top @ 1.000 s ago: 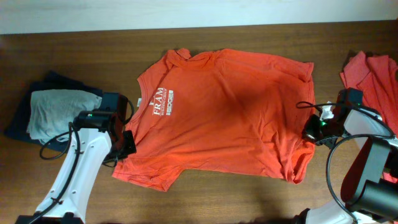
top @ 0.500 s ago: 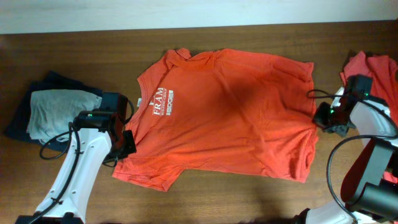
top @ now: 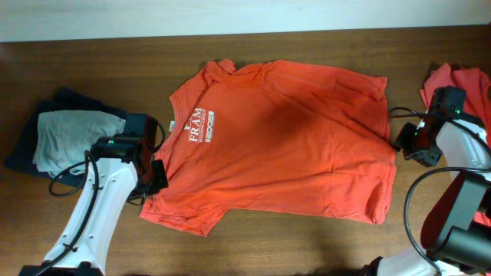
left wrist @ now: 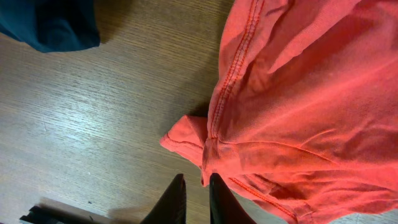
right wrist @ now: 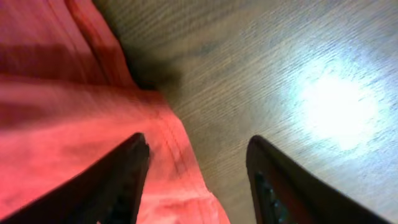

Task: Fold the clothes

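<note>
An orange-red T-shirt (top: 284,146) lies spread flat, chest up, with a white FRAM logo (top: 201,125) on its left part. My left gripper (top: 157,180) sits at the shirt's lower left sleeve. In the left wrist view this gripper (left wrist: 197,186) stands open by a narrow gap with bare wood showing between the fingers. The sleeve corner (left wrist: 186,137) lies just beyond the tips. My right gripper (top: 405,142) is at the shirt's right edge. In the right wrist view it (right wrist: 198,146) is wide open, and the shirt's hem (right wrist: 180,162) lies loose between the fingers.
A second orange-red garment (top: 460,88) lies bunched at the right table edge, behind the right arm. Folded navy and pale grey garments (top: 65,138) sit at the left, close to the left arm. The wooden table (top: 268,249) shows in front of the shirt.
My right gripper drew the shirt's right edge outward and flat, then opened and let it go. The left gripper's jaws parted slightly; that arm stayed put.
</note>
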Tool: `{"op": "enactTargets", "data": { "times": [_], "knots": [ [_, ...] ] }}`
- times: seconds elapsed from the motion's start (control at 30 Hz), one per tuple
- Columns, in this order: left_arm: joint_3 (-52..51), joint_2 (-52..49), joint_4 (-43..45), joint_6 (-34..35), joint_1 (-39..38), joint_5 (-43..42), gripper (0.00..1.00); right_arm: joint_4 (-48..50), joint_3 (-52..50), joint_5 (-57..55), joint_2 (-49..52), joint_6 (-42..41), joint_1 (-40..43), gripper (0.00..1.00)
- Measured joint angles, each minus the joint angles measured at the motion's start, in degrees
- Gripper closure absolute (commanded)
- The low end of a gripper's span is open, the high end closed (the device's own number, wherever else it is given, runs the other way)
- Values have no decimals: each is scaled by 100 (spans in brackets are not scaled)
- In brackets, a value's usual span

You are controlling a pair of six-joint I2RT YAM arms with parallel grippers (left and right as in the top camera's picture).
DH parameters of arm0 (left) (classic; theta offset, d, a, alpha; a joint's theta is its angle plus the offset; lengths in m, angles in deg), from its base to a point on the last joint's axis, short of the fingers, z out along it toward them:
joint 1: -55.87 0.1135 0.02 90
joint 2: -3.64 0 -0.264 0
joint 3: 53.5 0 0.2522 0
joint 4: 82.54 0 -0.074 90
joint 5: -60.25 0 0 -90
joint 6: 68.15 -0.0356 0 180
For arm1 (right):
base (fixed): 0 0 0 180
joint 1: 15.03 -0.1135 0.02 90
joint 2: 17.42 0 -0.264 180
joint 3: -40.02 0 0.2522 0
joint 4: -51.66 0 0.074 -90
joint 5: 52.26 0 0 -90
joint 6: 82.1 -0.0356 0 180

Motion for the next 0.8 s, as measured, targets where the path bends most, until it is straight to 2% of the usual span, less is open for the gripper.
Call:
{"op": "enactTargets", "data": {
  "times": [0.13, 0.17, 0.2, 0.3, 0.37, 0.6, 0.8],
  "knots": [
    [0, 0, 2, -2, 0, 0, 79, -129, 7, 391, -2, -136, 107, 44],
    [0, 0, 2, -2, 0, 2, 77, -127, 9, 511, -2, -149, 136, 51],
    [0, 0, 2, -2, 0, 2, 76, -120, 20, 640, -2, -151, 157, 64],
    [0, 0, 26, -4, 0, 2, 75, 195, 98, 1285, -4, -79, 195, 85],
    [0, 0, 74, -4, 0, 0, 75, 496, 153, 1735, -4, -11, 186, 92],
    [-2, 0, 474, -308, 0, -564, 75, 1499, 197, 2343, 4, 33, -278, 92],
    [0, 0, 1224, -1432, 0, -2076, 69, 2551, 262, 2341, 492, -31, -796, 93]
  ]
}}
